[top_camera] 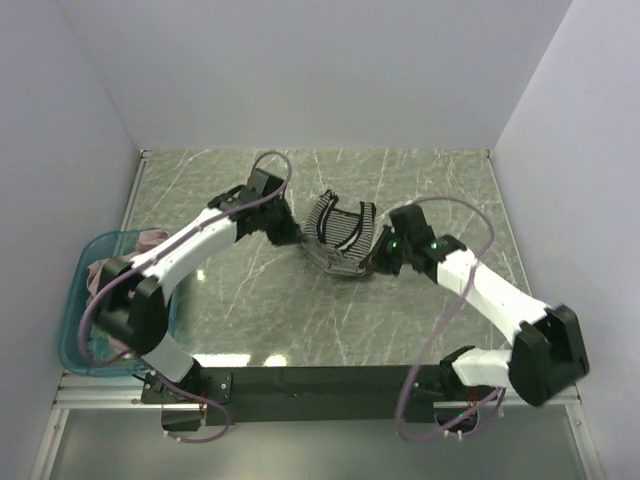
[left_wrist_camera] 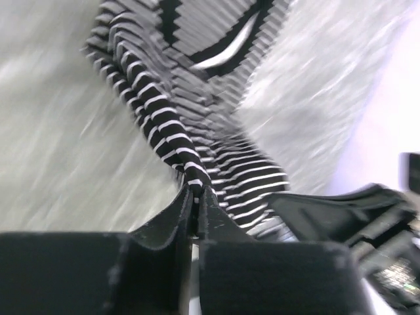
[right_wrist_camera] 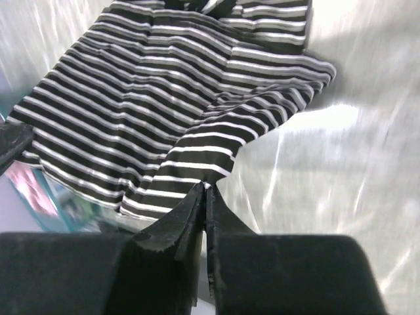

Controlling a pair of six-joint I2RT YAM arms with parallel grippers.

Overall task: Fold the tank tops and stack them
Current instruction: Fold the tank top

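The black-and-white striped tank top (top_camera: 340, 236) hangs bunched between my two grippers over the middle of the table. My left gripper (top_camera: 288, 235) is shut on its left side; in the left wrist view the fingertips (left_wrist_camera: 197, 191) pinch a striped fold (left_wrist_camera: 172, 134). My right gripper (top_camera: 378, 258) holds the right side; in the right wrist view its tips (right_wrist_camera: 205, 188) are closed on a corner of the striped cloth (right_wrist_camera: 151, 98), which spreads away from them. A dusty pink tank top (top_camera: 150, 240) lies in the tub at the left.
A teal plastic tub (top_camera: 72, 325) sits at the table's left edge beside the left arm, with pink cloth in it. The marbled tabletop (top_camera: 300, 320) is walled by white panels on three sides. A black rail runs along the near edge.
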